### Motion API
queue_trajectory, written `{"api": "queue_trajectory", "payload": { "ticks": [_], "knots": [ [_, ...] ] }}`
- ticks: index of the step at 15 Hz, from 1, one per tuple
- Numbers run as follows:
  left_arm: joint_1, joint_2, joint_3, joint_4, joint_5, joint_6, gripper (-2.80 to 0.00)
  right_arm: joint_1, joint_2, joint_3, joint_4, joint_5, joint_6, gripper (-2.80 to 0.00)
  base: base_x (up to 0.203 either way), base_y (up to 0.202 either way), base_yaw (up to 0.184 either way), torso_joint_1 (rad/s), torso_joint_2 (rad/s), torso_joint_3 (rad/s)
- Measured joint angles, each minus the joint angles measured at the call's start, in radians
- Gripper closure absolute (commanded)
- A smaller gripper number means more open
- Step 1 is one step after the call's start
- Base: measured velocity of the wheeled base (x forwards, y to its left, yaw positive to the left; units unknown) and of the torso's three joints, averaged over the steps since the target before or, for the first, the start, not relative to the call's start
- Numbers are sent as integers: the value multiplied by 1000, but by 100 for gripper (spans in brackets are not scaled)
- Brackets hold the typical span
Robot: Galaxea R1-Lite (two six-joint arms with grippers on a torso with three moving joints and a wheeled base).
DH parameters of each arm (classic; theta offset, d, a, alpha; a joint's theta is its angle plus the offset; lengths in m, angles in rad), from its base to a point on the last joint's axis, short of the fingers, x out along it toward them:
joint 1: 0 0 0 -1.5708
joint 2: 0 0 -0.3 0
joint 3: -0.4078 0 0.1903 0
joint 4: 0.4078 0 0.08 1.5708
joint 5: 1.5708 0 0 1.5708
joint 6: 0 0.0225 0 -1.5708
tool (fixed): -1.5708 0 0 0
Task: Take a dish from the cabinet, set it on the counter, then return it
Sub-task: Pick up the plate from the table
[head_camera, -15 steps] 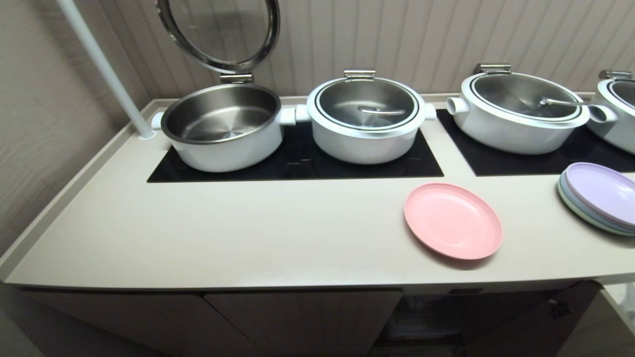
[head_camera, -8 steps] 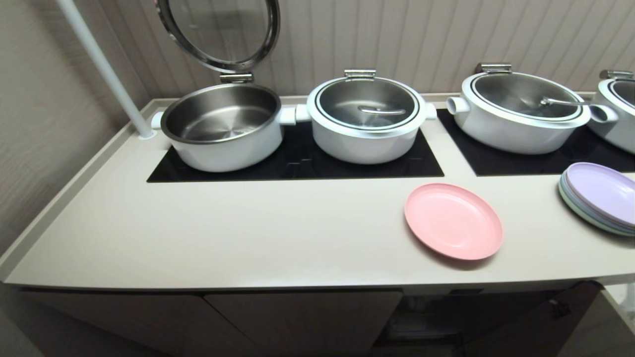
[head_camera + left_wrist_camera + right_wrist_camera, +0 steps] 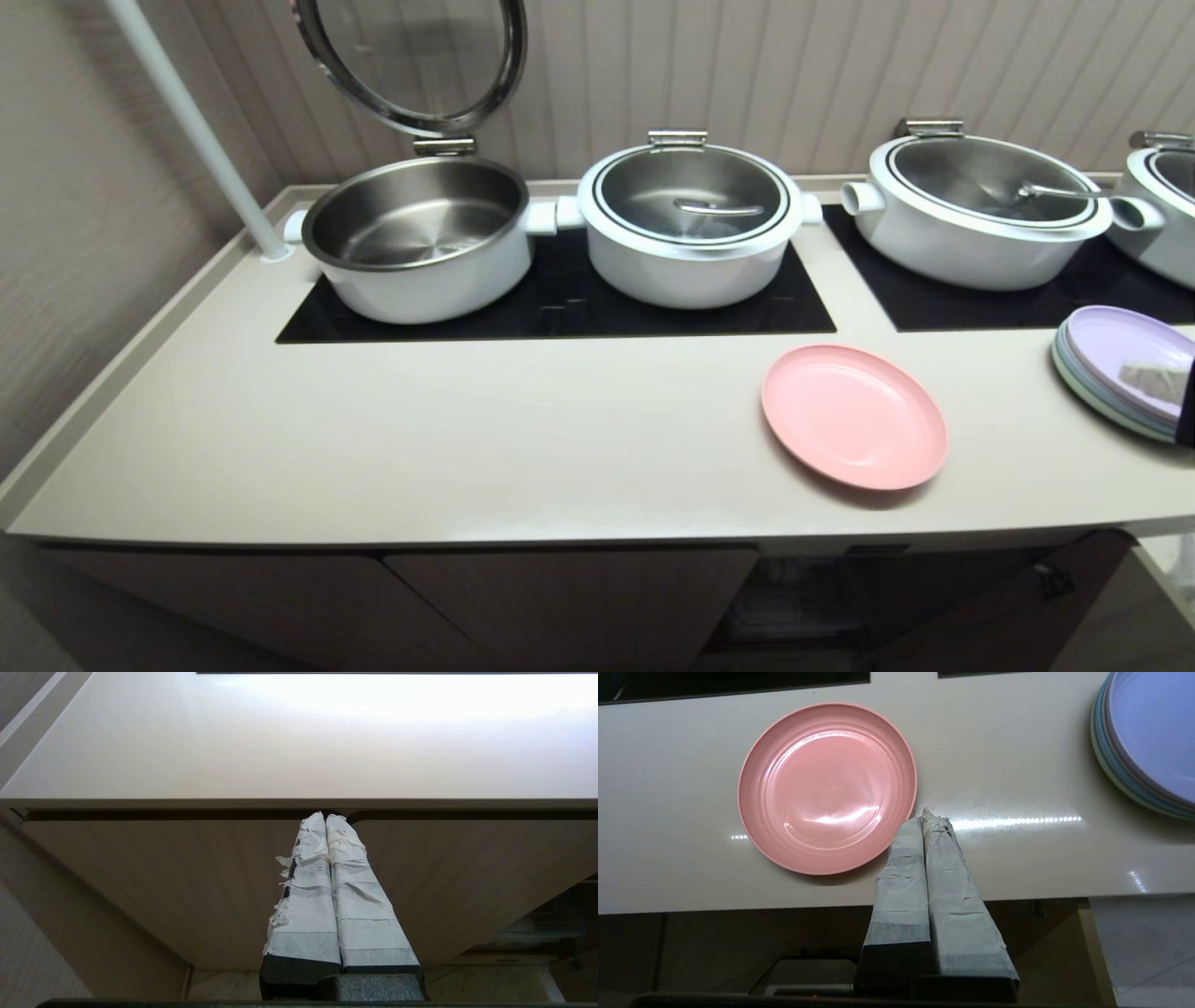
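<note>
The pink dish point(image 3: 853, 416) lies flat on the cream counter point(image 3: 467, 439), near its front edge. My right gripper point(image 3: 1146, 381) shows at the far right of the head view, in front of the plate stack. In the right wrist view it point(image 3: 927, 817) is shut and empty, its taped tips close beside the rim of the dish point(image 3: 826, 788), over the counter's front. Below, the cabinet point(image 3: 560, 597) has shut doors on the left and a dark opening point(image 3: 803, 597) under the dish. My left gripper point(image 3: 325, 817) is shut and parked before a cabinet door point(image 3: 163, 882).
Several white steel-lined pots point(image 3: 691, 224) stand on black cooktop panels point(image 3: 560, 308) at the back; the leftmost pot point(image 3: 415, 238) has its lid raised. A stack of purple and blue-green plates point(image 3: 1116, 369) sits at the counter's right. A white pole point(image 3: 196, 131) rises at back left.
My right gripper has come up into the head view at the right edge, where none showed before. The dish and the pots have not moved.
</note>
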Motion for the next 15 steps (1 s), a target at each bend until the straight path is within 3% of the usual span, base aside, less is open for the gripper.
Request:
{"api": "queue_trajectory", "payload": {
  "ticks": [6,15],
  "knots": [
    [0,0,0,0,0,-1,0,-4,61,-33,82,-1,79,0,0,0,0,0,0,0],
    [0,0,0,0,0,0,0,-29,280,-216,177,17,85,0,0,0,0,0,0,0]
  ]
}}
